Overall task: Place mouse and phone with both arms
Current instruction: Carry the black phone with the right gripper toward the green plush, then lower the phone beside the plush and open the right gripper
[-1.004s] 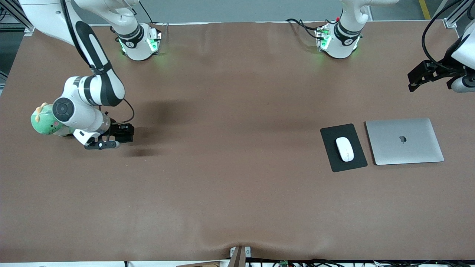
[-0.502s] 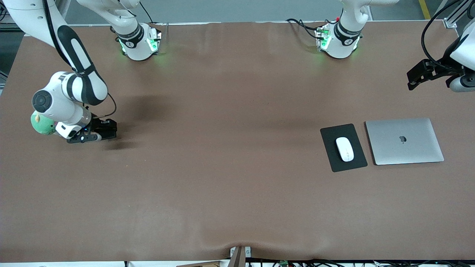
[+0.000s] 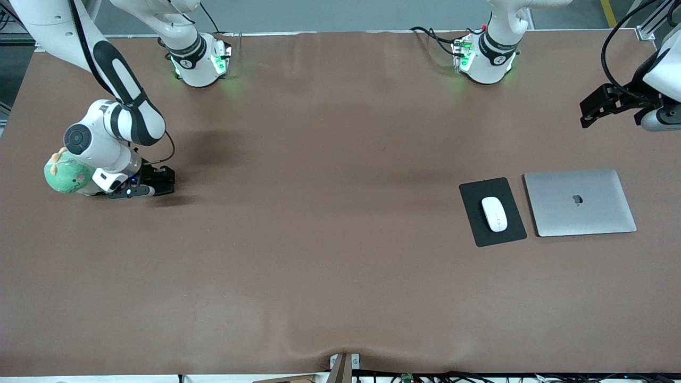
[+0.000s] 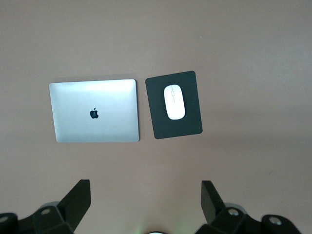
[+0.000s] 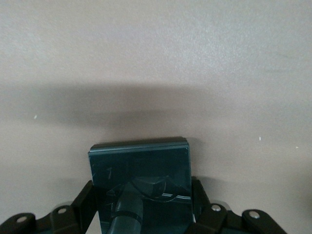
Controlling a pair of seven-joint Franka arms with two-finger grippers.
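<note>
The white mouse (image 3: 494, 214) lies on a black mouse pad (image 3: 473, 199) toward the left arm's end of the table; it also shows in the left wrist view (image 4: 174, 102). My right gripper (image 3: 154, 186) is shut on the black phone (image 5: 139, 168), holding it by its two long sides, low over the table beside a green plush toy. In the front view the phone (image 3: 166, 180) shows as a dark block at the fingers. My left gripper (image 3: 589, 114) hangs open and empty, high over the table's edge at its own end; its view (image 4: 145, 187) looks down on the mouse and the laptop.
A closed silver laptop (image 3: 580, 202) lies beside the mouse pad, toward the left arm's end. A green plush toy (image 3: 64, 175) sits by the right arm's wrist near the table's edge. The brown table (image 3: 330, 239) spreads wide between the two groups.
My right arm has carried the phone toward its own end of the table, close beside the plush toy, then back a little. My left gripper has barely drifted.
</note>
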